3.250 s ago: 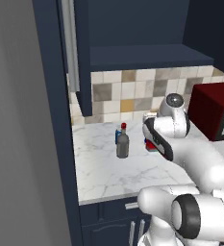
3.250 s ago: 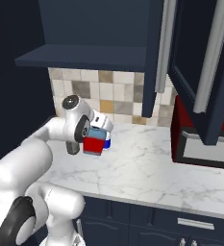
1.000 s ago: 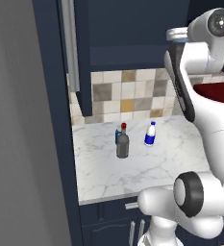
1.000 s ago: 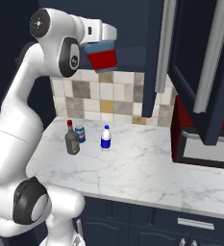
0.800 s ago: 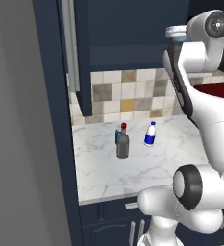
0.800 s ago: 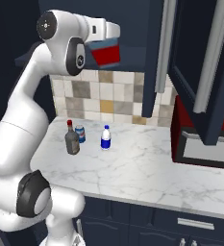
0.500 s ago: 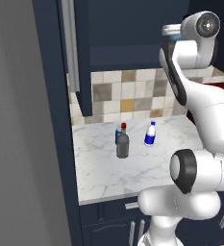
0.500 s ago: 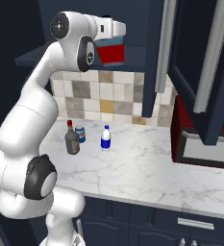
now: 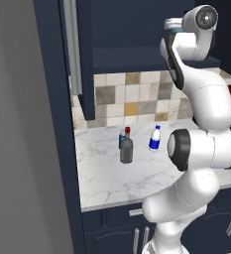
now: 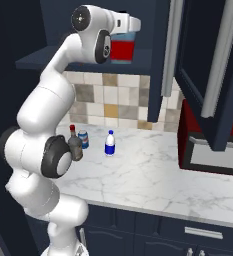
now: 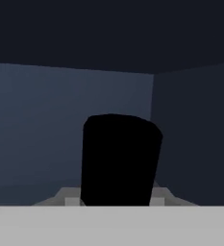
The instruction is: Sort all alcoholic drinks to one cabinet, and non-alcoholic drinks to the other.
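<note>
Red can (image 10: 122, 50) now up inside the open upper cabinet (image 10: 43, 59), where a second ago we had it just outside the opening; gripper (image 10: 130, 23) clamped on it, light-blue top (image 11: 119, 158) against the dark interior. We judge release comes next (first alcoholic drink nearly stowed). Below that cabinet on the counter (image 10: 153, 177): red-capped bottle (image 9: 126, 146), blue can (image 10: 83, 139) just beside it, white bottle (image 9: 155, 138) near.
</note>
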{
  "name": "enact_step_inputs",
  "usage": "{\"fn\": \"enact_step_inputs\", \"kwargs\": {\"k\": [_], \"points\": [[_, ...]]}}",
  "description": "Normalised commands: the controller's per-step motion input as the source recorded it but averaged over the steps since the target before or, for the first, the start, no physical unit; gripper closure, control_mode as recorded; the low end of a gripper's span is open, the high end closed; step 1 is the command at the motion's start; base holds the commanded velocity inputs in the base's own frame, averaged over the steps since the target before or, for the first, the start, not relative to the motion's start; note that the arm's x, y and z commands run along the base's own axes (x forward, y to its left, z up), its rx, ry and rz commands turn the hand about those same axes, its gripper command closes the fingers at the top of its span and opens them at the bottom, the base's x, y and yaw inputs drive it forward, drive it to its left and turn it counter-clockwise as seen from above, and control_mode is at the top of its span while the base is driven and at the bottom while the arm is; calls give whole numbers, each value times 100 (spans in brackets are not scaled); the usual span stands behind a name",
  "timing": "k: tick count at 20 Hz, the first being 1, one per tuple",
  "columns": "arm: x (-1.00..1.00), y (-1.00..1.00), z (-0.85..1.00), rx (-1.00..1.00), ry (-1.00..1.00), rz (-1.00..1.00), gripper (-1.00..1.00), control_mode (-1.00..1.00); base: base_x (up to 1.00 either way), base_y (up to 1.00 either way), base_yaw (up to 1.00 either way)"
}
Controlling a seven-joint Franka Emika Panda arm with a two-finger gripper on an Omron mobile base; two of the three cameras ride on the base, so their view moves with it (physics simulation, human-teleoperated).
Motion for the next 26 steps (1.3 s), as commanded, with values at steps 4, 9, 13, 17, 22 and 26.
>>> {"fn": "enact_step_inputs", "kwargs": {"k": [4,9,13,17,22,26], "points": [[19,0,18,0,-7,0,100,-100,0,0,0],[19,0,11,0,-7,0,100,-100,0,0,0],[33,-4,-7,0,0,0,100,-100,0,0,0],[41,-1,-25,0,0,0,100,-100,0,0,0],[7,0,-34,0,0,3,100,-100,0,0,0],[0,0,-34,0,0,3,-100,-100,0,0,0]]}}
